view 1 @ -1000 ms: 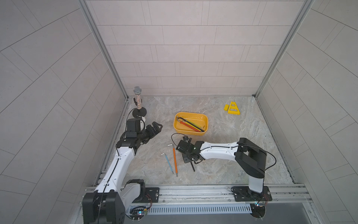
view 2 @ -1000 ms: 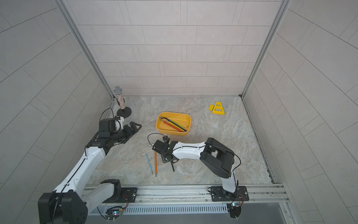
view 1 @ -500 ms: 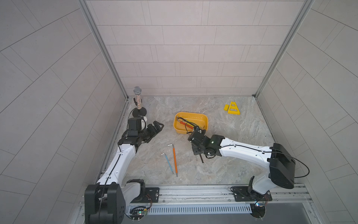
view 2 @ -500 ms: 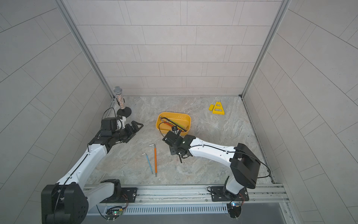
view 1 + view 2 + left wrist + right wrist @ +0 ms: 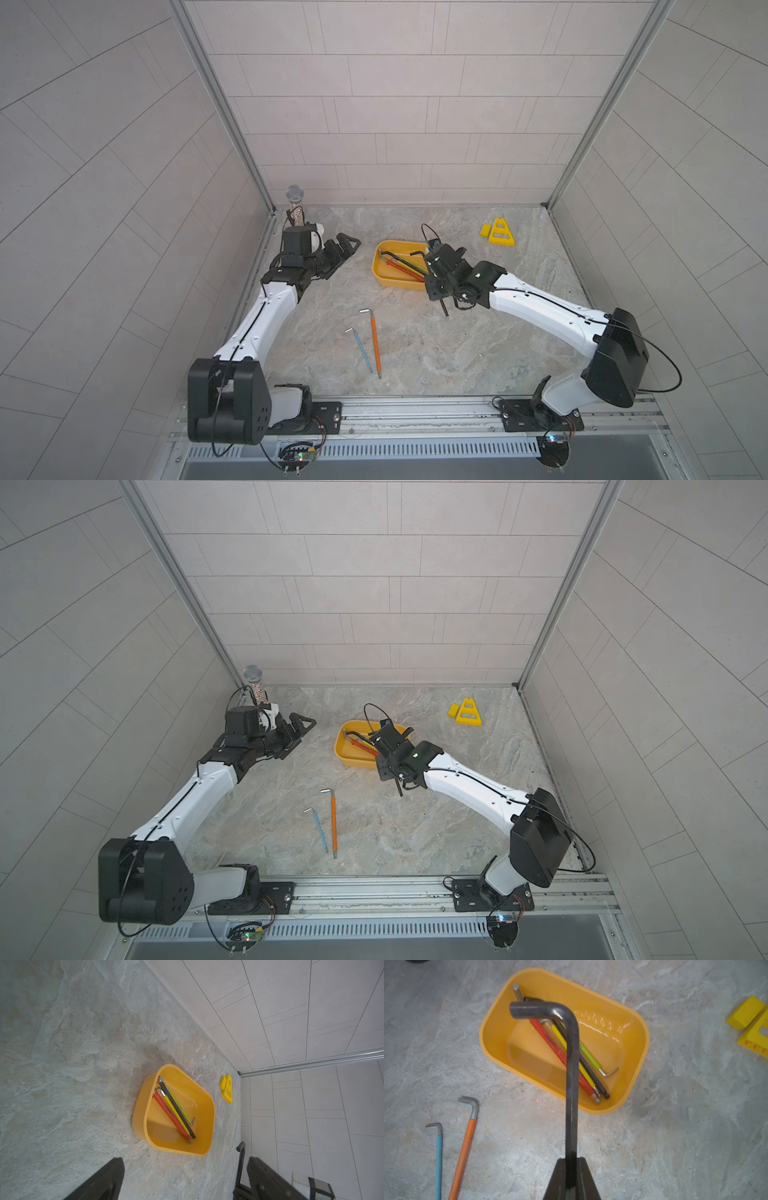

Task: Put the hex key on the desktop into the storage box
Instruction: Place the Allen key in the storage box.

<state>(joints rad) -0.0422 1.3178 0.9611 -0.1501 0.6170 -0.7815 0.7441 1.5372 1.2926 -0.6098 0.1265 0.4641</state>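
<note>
My right gripper (image 5: 572, 1164) is shut on a black hex key (image 5: 572, 1084) and holds it off the desktop (image 5: 457, 353), beside the near right corner of the yellow storage box (image 5: 380, 270). In both top views the key's end (image 5: 445, 311) (image 5: 400, 789) pokes out below the gripper (image 5: 438, 293). Several coloured hex keys lie in the box (image 5: 641, 1053). An orange hex key (image 5: 375, 345) and a blue one (image 5: 361, 347) lie side by side on the desktop. My left gripper (image 5: 343, 249) (image 5: 185, 1180) hovers open and empty left of the box.
A microphone on a round stand (image 5: 296, 208) is at the back left corner. A yellow triangular stand (image 5: 500, 232) and a small yellow block (image 5: 485, 230) sit at the back right. Tiled walls close three sides; a metal rail (image 5: 415, 415) runs along the front.
My right arm has swung from beside the orange and blue keys back toward the box, carrying the black key. The left arm has also moved toward the back.
</note>
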